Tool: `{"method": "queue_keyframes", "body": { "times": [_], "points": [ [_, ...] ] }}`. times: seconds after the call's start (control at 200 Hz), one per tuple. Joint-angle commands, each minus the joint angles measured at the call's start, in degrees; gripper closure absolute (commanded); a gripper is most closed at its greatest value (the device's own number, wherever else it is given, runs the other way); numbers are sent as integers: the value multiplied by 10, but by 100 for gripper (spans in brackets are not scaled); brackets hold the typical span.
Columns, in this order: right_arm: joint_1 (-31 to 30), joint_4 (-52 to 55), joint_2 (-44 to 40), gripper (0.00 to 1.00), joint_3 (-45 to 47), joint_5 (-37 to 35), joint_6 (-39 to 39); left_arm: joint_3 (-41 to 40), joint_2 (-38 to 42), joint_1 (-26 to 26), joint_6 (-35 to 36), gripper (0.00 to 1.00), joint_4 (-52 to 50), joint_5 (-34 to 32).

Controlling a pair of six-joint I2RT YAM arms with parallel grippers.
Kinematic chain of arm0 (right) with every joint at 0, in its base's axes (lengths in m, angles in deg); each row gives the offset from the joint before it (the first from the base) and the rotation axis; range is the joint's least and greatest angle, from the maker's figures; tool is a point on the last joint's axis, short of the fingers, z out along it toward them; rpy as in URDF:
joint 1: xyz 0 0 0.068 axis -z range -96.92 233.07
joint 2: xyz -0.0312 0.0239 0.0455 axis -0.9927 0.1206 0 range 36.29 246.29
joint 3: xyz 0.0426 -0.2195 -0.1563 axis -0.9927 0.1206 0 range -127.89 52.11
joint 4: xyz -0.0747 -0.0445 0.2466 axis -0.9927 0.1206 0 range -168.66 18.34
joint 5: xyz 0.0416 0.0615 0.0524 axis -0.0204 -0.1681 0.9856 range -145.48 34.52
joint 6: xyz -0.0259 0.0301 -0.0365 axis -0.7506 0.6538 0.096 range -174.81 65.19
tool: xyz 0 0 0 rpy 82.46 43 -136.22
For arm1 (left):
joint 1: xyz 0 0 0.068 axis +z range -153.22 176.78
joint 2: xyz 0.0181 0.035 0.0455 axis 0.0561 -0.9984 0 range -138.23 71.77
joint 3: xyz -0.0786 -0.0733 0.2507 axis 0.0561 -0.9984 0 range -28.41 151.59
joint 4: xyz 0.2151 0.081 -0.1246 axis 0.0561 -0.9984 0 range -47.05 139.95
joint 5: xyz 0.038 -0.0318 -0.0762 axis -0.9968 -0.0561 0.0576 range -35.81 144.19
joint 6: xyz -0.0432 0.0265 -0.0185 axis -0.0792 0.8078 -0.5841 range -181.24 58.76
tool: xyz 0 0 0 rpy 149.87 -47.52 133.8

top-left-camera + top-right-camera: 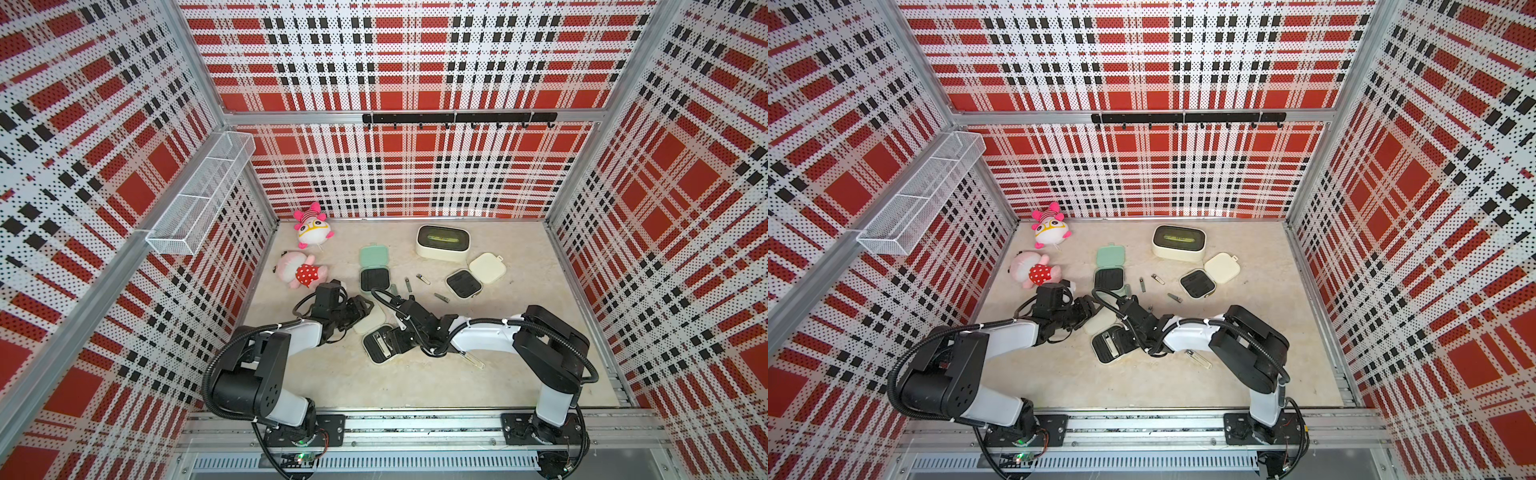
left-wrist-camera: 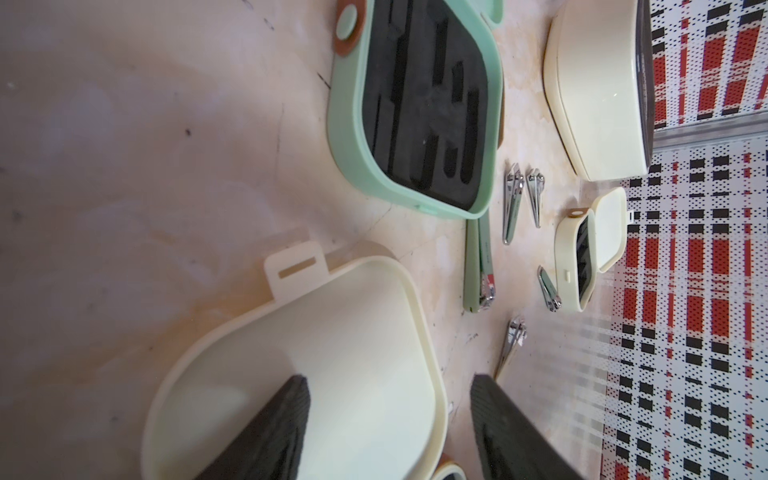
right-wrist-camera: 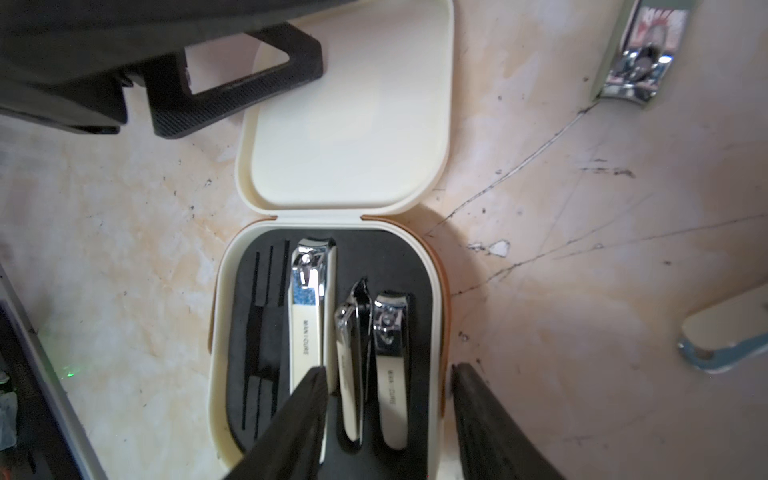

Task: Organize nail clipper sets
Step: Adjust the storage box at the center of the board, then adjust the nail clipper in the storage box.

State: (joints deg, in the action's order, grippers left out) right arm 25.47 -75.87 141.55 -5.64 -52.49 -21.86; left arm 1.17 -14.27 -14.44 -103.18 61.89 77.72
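A cream case lies open mid-table, its black insert [image 3: 332, 332] holding three silver clippers and its lid [image 3: 349, 116] folded flat. My right gripper [image 3: 386, 399] hovers open over the near end of the insert, above the two smaller clippers. My left gripper [image 2: 390, 415] is open astride the lid's [image 2: 332, 353] rim, one finger [image 3: 232, 83] on the lid. An open mint case [image 1: 375, 279] and a second open cream case [image 1: 463, 284] have empty inserts. Loose clippers [image 1: 423, 279] lie between them. A large clipper [image 1: 471, 358] lies by my right arm.
A larger cream box [image 1: 442, 243] with a dark window stands at the back. Two pink plush toys [image 1: 311, 226] [image 1: 301, 270] lie at the back left. A wire basket [image 1: 199, 195] hangs on the left wall, a hook rail [image 1: 457, 118] on the back wall.
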Motion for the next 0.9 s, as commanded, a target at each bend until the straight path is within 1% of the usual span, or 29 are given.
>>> {"method": "queue_keyframes", "body": {
  "times": [0.0,0.135,0.311,0.461,0.636,0.892],
  "points": [
    [-4,4,-2,50,-13,-23,10,0,-15,-3,5,33,-27,-2],
    [-3,19,1,48,-30,-41,8,-2,-16,-3,5,33,-24,-2],
    [10,20,9,55,-38,-36,13,-7,-15,-2,6,33,-21,0],
    [14,22,14,55,-44,-32,12,-9,-14,1,6,33,-20,1],
    [18,23,18,59,-40,-32,11,-8,-17,3,7,33,-20,2],
    [20,19,27,60,-34,-27,12,-9,-17,4,8,33,-19,3]
  ]
}}
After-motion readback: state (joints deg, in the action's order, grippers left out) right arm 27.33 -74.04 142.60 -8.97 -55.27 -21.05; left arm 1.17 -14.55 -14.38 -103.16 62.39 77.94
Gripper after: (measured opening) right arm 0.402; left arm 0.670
